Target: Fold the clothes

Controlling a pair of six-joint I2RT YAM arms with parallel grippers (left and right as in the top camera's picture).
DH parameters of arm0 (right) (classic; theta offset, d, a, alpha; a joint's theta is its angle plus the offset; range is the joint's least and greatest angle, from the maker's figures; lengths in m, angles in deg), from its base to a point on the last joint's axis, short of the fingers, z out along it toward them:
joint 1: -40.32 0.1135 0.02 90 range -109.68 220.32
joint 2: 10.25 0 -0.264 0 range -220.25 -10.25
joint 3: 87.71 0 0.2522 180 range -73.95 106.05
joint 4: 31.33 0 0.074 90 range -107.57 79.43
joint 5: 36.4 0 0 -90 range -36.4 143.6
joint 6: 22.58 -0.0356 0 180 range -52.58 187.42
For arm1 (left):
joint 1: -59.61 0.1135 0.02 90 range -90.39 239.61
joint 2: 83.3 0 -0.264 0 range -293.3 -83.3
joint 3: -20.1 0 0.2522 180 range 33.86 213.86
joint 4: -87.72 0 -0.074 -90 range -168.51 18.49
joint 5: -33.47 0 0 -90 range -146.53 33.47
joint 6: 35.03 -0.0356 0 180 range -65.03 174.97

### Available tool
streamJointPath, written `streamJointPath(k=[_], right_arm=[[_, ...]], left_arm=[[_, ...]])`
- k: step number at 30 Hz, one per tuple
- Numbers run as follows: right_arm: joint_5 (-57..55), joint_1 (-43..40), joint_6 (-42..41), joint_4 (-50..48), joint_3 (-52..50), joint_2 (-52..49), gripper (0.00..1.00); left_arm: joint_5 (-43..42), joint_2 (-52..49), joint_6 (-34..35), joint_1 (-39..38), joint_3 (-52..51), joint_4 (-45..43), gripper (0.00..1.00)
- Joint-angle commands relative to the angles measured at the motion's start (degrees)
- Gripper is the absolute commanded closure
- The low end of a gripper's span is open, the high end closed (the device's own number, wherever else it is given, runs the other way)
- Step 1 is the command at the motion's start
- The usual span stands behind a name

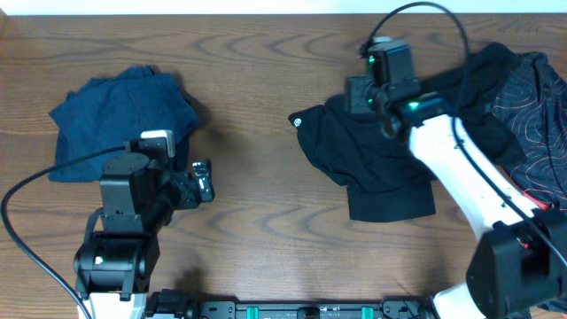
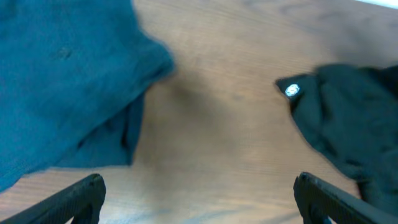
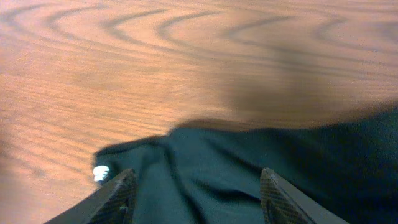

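**Three garments on the table, both grippers open**

The black trousers (image 1: 381,168) lie crumpled right of centre on the wooden table (image 1: 257,71). One small white round logo (image 1: 297,120) shows at their left tip. Touching their right side, at the table's right edge, sits a dark navy piece with thin pale wavy lines (image 1: 540,106). Well apart, at far left, a navy-blue garment (image 1: 115,111) lies in a loose heap. That makes three lots of clothing, none neatly folded.

The right arm reaches from the near right corner diagonally across the trousers. The right gripper (image 3: 199,199) is over their upper left part, its fingers (image 3: 118,193) spread apart with black cloth lying beneath and between them, nothing pinched.

The left arm stands folded near its base at lower left. The left gripper (image 2: 202,199) points toward the centre over bare wood, just beside the navy heap. Its fingers (image 2: 81,199) are spread wide and hold nothing.
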Motion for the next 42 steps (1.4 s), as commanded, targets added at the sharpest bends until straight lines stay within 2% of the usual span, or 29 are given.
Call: streamJointPath(k=[1, 4, 6, 8, 11, 13, 19, 24, 28, 29, 30, 31, 32, 33, 38, 42], right_arm=[[-5.86, -3.91, -0.24, 4.42, 3.17, 6.34, 0.39], [-5.62, -7.78, -0.26, 13.11, 3.23, 10.56, 0.38], [-5.62, -10.05, -0.26, 18.75, 3.23, 12.41, 0.31], [-5.62, -12.46, -0.24, 23.8, 3.23, 13.75, 0.29], [-5.6, -15.76, -0.28, 29.97, 3.23, 14.86, 0.28], [-5.6, -17.59, -0.28, 32.74, 3.23, 15.12, 0.28], [-5.62, -20.04, -0.24, 35.65, 3.23, 15.15, 0.26], [-5.6, -20.02, -0.26, 36.09, 3.23, 15.15, 0.26], [-5.6, -20.02, -0.26, 37.31, 3.23, 15.15, 0.27], [-5.6, -20.02, -0.26, 37.79, 3.23, 15.15, 0.27], [-5.6, -20.02, -0.26, 38.05, 3.23, 15.15, 0.28], [-5.6, -20.02, -0.26, 38.29, 3.23, 15.15, 0.28], [-5.6, -20.02, -0.26, 38.38, 3.23, 15.15, 0.29], [-5.6, -20.02, -0.28, 38.36, 3.23, 15.15, 0.29], [-5.6, -20.02, -0.26, 38.53, 3.23, 15.15, 0.3], [-5.6, -20.02, -0.26, 38.47, 3.23, 15.12, 0.29]], left_arm=[[-5.27, -1.97, 0.31, 0.0, 1.11, -2.6, 0.01], [-5.79, -7.32, 0.85, -1.77, 1.11, -5.75, 0.05], [-5.79, -11.85, 2.05, -3.8, 1.11, -8.0, 0.06], [-6.91, -17.42, 3.15, -6.64, 1.11, -11.56, 0.06], [-10.95, -26.08, 3.52, -11.32, 1.11, -18.95, 0.06], [-11.3, -32.26, 6.29, -14.51, 1.14, -24.61, 0.05], [-11.28, -49.03, 9.14, -22.8, 1.14, -42.14, 0.05], [-11.02, -58.82, 9.22, -25.73, 1.14, -54.4, 0.08], [-9.03, -63.76, 9.79, -25.94, 1.14, -61.44, 0.24], [-8.46, -64.37, 9.79, -25.9, 1.16, -62.93, 0.33], [-7.93, -64.59, 9.77, -25.9, 1.2, -63.71, 0.45], [-7.02, -64.65, 9.75, -25.9, 1.2, -64.57, 0.62], [-5.92, -64.65, 9.75, -25.9, 1.25, -65.18, 0.88], [-4.81, -64.63, 9.75, -25.9, 1.31, -65.75, 0.94], [-1.99, -63.21, 9.01, -22.73, 3.89, -65.99, 0.94], [-1.99, -60.61, 8.44, -14.62, 11.13, -62.49, 0.94]])
